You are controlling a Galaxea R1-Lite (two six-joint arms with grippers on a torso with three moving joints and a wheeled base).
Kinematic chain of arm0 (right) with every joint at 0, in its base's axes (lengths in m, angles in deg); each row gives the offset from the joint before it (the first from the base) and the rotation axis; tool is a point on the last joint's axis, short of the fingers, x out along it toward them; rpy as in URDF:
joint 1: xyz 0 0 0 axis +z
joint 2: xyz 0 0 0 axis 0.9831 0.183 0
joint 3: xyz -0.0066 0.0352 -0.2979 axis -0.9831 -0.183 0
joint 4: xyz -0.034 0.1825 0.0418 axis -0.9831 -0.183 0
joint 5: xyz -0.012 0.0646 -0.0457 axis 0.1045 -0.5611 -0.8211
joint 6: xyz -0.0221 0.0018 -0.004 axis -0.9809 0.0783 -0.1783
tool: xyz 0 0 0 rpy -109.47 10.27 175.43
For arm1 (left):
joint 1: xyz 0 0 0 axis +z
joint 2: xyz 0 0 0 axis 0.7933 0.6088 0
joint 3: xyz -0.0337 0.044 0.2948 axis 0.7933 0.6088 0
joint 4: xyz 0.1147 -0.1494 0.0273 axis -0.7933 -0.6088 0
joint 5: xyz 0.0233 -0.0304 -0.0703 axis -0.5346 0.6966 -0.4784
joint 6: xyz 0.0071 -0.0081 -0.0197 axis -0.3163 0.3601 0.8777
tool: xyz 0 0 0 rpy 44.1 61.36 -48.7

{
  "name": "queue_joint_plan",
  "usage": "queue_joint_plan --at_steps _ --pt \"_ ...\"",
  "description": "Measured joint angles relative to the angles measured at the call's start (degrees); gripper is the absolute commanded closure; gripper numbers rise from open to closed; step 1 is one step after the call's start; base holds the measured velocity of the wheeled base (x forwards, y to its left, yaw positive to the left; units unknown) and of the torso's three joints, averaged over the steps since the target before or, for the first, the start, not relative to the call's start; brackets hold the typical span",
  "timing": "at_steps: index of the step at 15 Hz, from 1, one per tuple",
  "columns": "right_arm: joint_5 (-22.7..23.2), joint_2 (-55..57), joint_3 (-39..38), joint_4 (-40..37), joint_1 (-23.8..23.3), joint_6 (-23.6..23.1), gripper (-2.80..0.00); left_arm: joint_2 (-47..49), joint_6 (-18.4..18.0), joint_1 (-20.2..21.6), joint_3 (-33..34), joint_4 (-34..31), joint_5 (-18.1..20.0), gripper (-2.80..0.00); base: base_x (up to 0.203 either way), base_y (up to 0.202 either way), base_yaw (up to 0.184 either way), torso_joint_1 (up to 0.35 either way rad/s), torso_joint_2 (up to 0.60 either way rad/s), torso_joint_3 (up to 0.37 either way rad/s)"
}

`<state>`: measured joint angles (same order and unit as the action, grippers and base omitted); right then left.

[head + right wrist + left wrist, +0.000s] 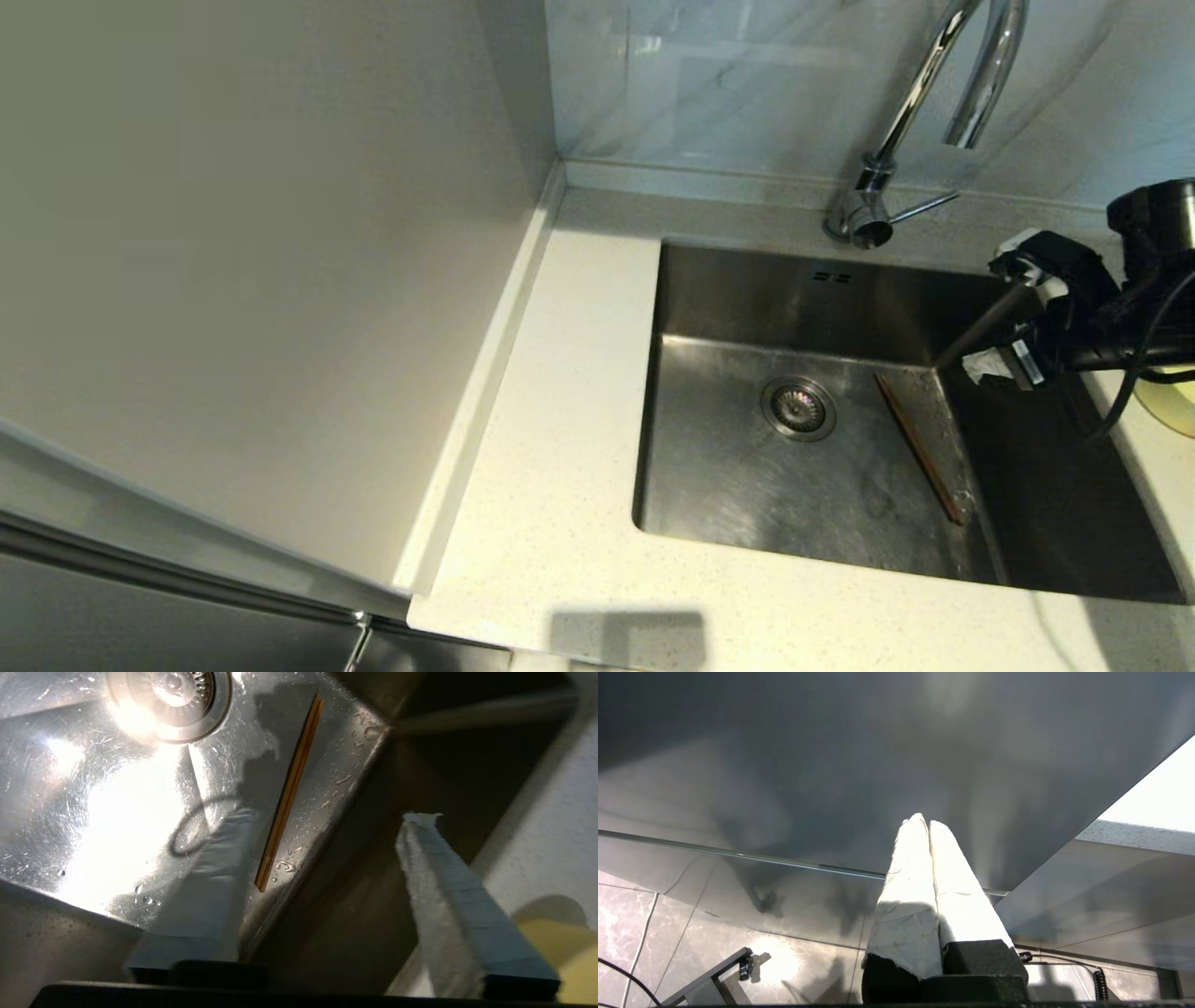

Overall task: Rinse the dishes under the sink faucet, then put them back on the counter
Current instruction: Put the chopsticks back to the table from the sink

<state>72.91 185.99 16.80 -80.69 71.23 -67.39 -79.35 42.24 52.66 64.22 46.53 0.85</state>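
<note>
Table (551,523) surrounds the sink (747,485). Chopsticks (920,448) lie flat on the basin floor, right of the drain strainer (798,408). Right claw (1004,317) hangs over the sink's right side, fingers apart, holding nothing. Yellow bowl (1172,401) sits on the table just beyond. Faucet (920,103) stands at the rear. Left claw (924,826), parked below the table, is closed and empty.

1. The sink (747,299) floor is lying open around the drain (798,408).
2. The chopsticks (920,448) are lying along its right side.
3. The faucet (924,103) is arching over the back edge.
4. The right gripper (1013,317) is crowding the right rim.
</note>
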Motion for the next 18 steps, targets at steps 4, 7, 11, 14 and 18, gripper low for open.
queue_joint_plan --at_steps 4,7,11,14,18 --pt "-0.3 5.8 0.7 0.6 0.4 0.0 0.00 0.0 0.0 0.0 0.0 0.0 0.0 0.00 0.000 0.000 0.000 0.000 0.00 0.000" --pt "-0.7 9.3 1.5 1.0 0.4 0.0 0.00 0.0 0.0 0.0 0.0 0.0 0.0 0.00 0.000 0.000 0.000 0.000 0.00 0.000" --pt "-1.9 13.7 4.6 0.8 0.4 0.1 0.00 0.0 0.0 0.0 0.0 0.0 0.0 0.00 0.000 0.000 0.000 0.000 0.00 0.000" --pt "-2.1 16.6 7.2 0.7 0.3 1.3 0.00 0.0 0.0 0.0 0.0 0.0 0.0 0.00 0.000 0.000 0.000 0.000 0.00 0.000" --pt "-2.9 19.8 10.0 0.4 0.4 3.8 0.00 0.0 0.0 0.0 0.0 0.0 0.0 0.00 0.000 0.000 0.000 0.000 0.00 0.000"
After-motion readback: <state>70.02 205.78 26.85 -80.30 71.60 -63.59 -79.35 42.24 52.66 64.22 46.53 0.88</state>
